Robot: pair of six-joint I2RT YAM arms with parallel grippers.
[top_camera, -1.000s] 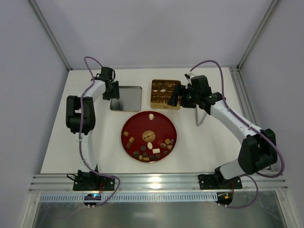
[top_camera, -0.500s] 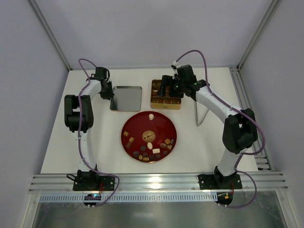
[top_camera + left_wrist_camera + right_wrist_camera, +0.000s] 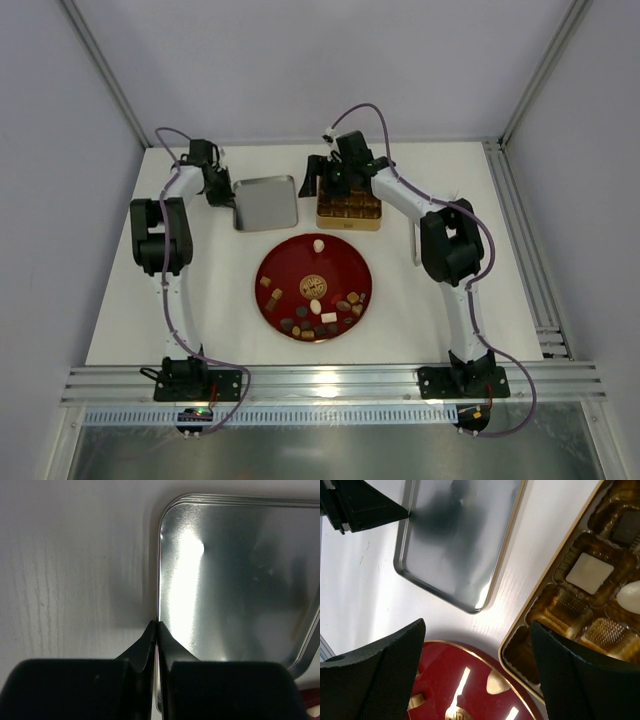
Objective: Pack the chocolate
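While left gripper (image 3: 157,630) pinches shut on the rim of silver lid (image 3: 235,570), right gripper (image 3: 477,625) gapes wide at gold tin (image 3: 349,208) edge; chocolate (image 3: 318,318) mostly on red plate (image 3: 285,262).

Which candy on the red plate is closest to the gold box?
The cream-white candy alone at the red plate's far rim; the others sit farther away.

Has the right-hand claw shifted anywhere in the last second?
Yes. The right gripper swung left across the gold tin, from its right edge to its left side, nearer the silver lid.
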